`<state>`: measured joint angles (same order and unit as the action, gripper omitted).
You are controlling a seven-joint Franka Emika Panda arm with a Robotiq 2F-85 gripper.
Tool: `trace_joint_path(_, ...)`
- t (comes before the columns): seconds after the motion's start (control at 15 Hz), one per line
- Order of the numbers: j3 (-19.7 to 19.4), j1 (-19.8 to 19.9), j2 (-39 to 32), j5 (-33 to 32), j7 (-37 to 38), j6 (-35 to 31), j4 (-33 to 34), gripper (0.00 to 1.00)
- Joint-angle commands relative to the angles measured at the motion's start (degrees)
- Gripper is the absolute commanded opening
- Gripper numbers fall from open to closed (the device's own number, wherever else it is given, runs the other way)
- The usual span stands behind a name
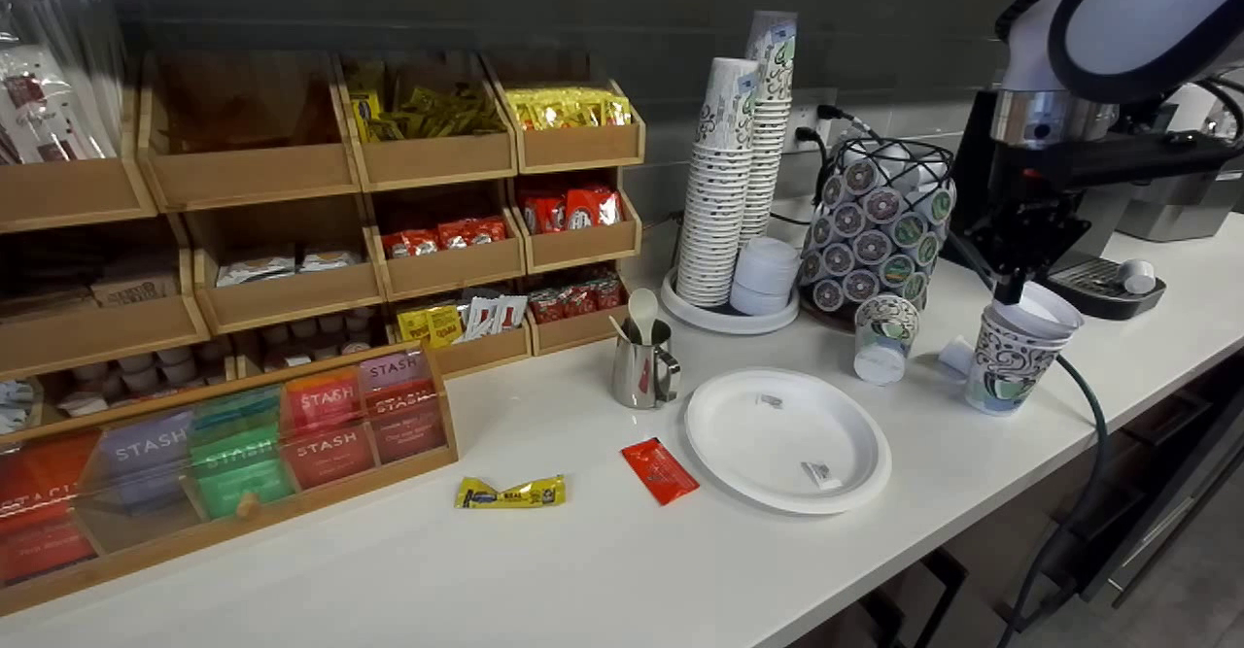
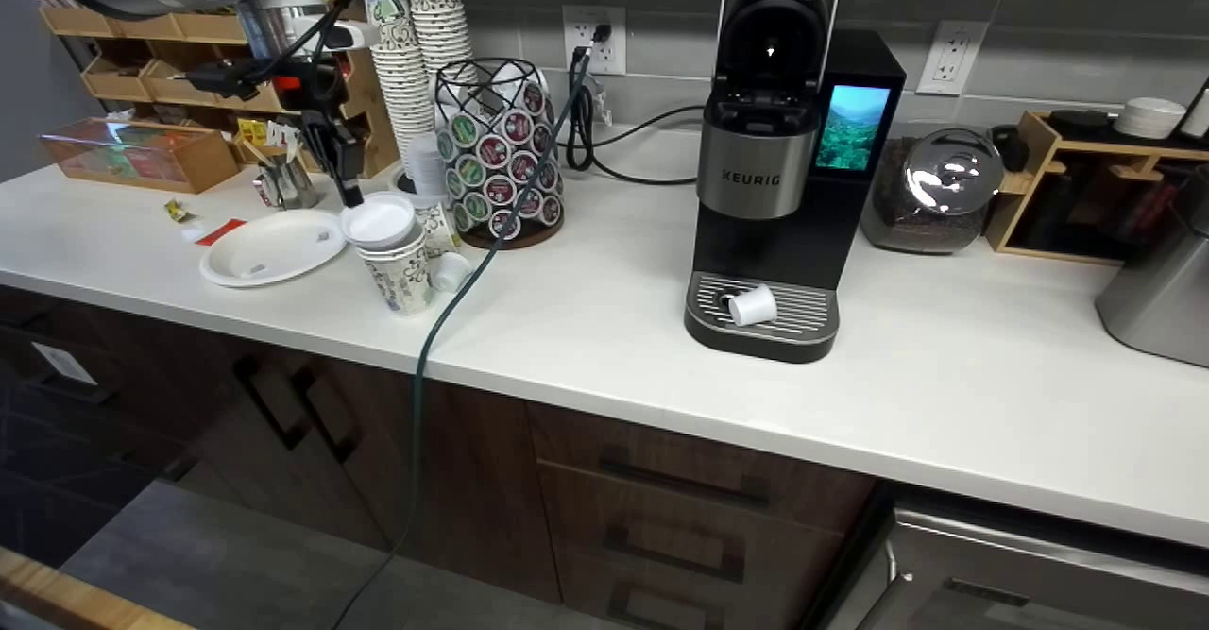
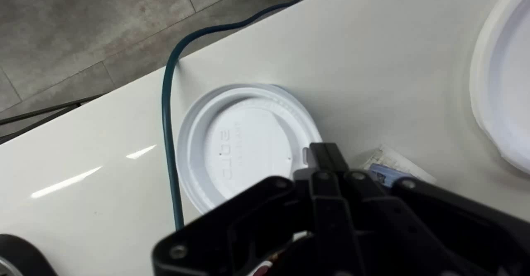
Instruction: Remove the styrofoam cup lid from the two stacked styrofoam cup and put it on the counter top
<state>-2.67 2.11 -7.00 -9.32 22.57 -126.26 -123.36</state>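
End effector (image 3: pixel 326 154): one, black, two-fingered. Fingers together, a thin seam alone between the tips in the wrist view. Tips at the rim of the styrofoam cup lid (image 3: pixel 248 147), overlapping it in that view; whether the rim is pinched in the seam cannot be told. In both exterior views the tips point down at the side of the lid nearer the white plate (image 1: pixel 768 444).

Styrofoam cup lid: one, white, round, recessed centre, raised lettering. Lies over the mouth of the stacked cups (image 1: pixel 1016 366); fully seated or slightly raised, cannot be told.

Stacked cups: white with scrolled print, upright, more than one rim showing. Stand on the counter (image 2: pixel 586 328), near its front edge.

White plate: round, near the front edge, two small packets on it.

Red packet (image 1: pixel 659 470): flat on the counter, just beside the plate.

Cable (image 3: pixel 167 114): dark teal, hanging past the front edge, near the lid.

Coffee machine (image 2: pixel 760 172): toward the back edge, well apart from the stacked cups.
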Motion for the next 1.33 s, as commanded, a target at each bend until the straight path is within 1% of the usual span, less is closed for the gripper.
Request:
trace_joint_path(0.0,-0.3,-1.4,6.0,-3.1,5.0,0.9,-3.1,0.00)
trace_joint_path(0.13,0.6,-1.8,8.4,-4.0,6.5,2.1,-3.5,0.00)
trace_joint_path(0.2,1.2,-2.1,9.3,-3.7,6.1,2.6,-3.6,0.00)
trace_joint_path(0.4,4.1,-3.9,9.4,-0.2,1.7,3.9,-2.0,0.00)
trace_joint_path(0.53,6.3,-5.7,7.6,1.4,-1.3,3.3,0.0,0.00)
trace_joint_path(0.6,7.3,-6.5,6.5,1.2,-2.2,3.2,1.0,0.00)
trace_joint_path(0.73,8.7,-7.8,2.2,1.2,-4.2,5.2,5.4,0.00)
trace_joint_path(0.8,9.2,-8.4,-0.9,1.8,-5.9,8.3,8.8,0.00)
trace_joint_path(0.93,9.7,-9.4,-5.5,1.7,-6.8,14.4,13.8,0.00)
trace_joint_path(1.0,9.1,-9.3,0.6,0.7,-4.5,9.4,7.2,0.01)
trace_joint_path(1.13,9.2,-10.0,-3.5,0.8,-5.3,12.1,11.1,0.01)
trace_joint_path(1.27,9.0,-10.1,-5.2,0.8,-5.8,12.2,12.6,0.01)
